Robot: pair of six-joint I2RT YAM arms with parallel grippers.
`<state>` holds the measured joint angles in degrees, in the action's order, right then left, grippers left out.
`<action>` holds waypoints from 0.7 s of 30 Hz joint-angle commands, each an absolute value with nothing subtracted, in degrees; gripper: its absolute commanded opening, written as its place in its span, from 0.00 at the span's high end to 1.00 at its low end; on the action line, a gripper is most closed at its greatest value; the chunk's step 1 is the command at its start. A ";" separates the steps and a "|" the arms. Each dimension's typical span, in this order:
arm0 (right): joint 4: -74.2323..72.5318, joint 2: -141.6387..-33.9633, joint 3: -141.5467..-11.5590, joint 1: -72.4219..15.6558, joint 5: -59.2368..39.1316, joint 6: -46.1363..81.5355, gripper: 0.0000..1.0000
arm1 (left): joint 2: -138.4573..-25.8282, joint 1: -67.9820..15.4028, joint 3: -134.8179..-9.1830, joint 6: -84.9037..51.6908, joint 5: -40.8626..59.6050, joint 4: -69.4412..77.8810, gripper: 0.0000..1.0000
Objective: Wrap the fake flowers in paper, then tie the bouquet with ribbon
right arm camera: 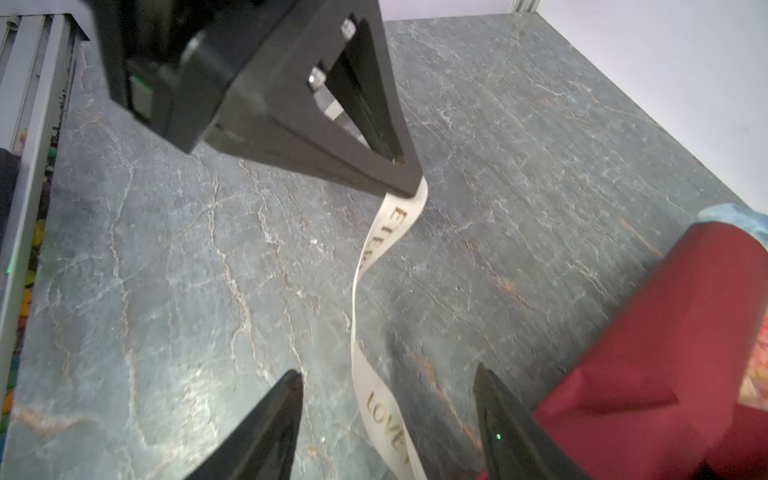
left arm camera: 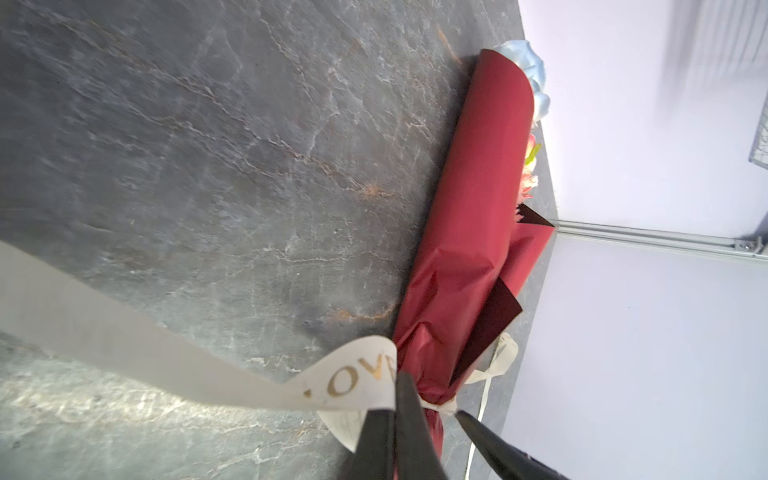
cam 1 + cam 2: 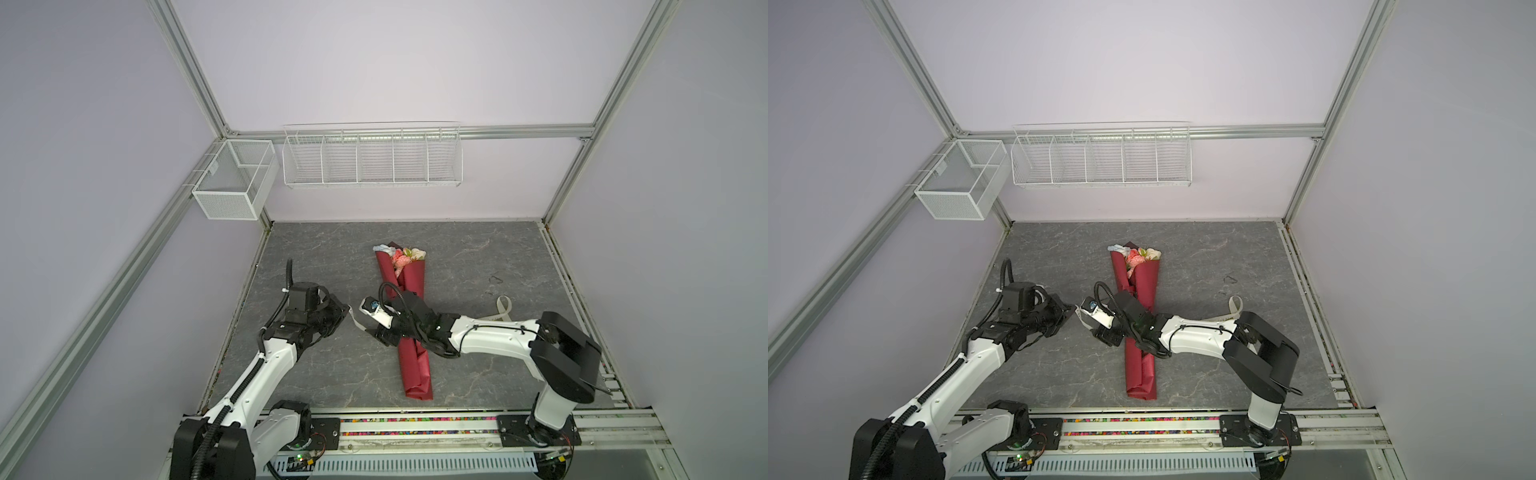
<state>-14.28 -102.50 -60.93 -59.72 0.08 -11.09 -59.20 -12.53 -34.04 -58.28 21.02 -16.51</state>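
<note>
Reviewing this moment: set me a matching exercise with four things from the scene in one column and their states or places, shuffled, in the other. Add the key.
Things:
1. left pincer
2. right pincer
3. bouquet of fake flowers
4. wire rack

States or places:
A. open
B. hanging on the back wall
C. shut on the ribbon
D. lying on the table, wrapped in dark-red paper

Pairs: 1-C, 2-A, 3-D, 4-B
</note>
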 commanded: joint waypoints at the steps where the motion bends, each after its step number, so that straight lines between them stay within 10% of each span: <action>1: -20.72 -106.09 -63.43 -59.54 -1.84 -12.58 0.33 | -57.59 -12.57 -31.92 -59.72 23.38 -13.48 1.00; 11: -28.91 -112.08 -65.39 -59.82 -0.75 -6.13 0.61 | -56.12 -12.60 -29.40 -61.61 24.80 -9.41 1.00; 21: -29.05 -113.37 -62.91 -60.44 -0.35 -0.28 0.43 | -53.88 -12.57 -29.12 -61.47 22.88 -9.68 1.00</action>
